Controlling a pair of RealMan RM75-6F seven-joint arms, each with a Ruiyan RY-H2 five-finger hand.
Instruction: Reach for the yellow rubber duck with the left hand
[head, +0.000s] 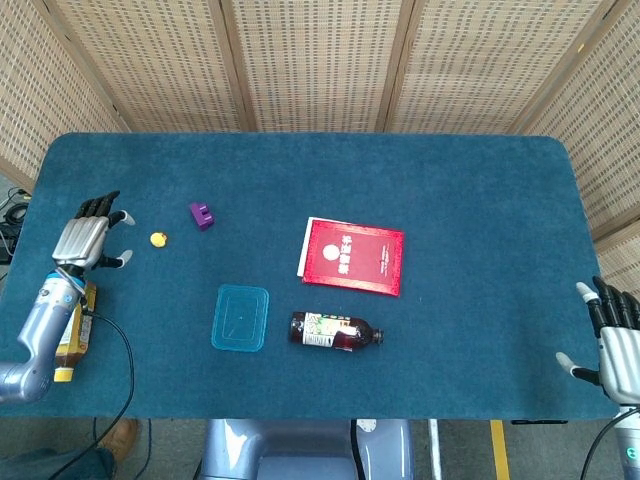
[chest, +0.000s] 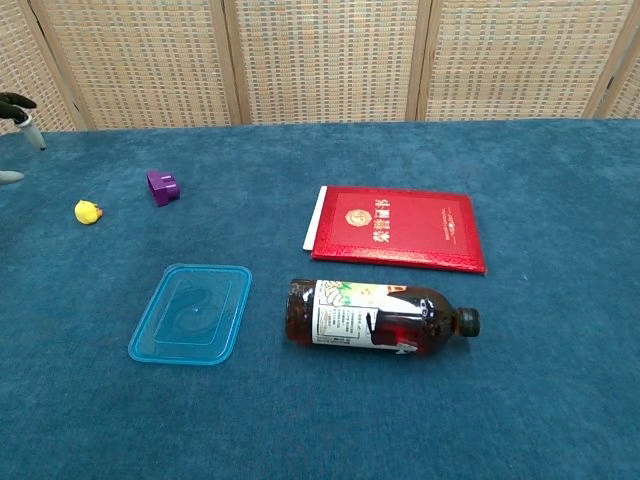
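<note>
Head cam looks steeply down from high, whole blue table in frame. Chest cam sits low and closer, facing the wicker screen. Both share red booklet, bottle, blue lid.

Gold characters and an emblem mark the red booklet — too small to read; the bottle label likewise.

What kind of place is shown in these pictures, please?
Probably an indoor robot test station: a table covered in blue felt, woven rattan screen panels behind it, and unrelated items laid out, such as a small yellow rubber duck and a red booklet.
</note>
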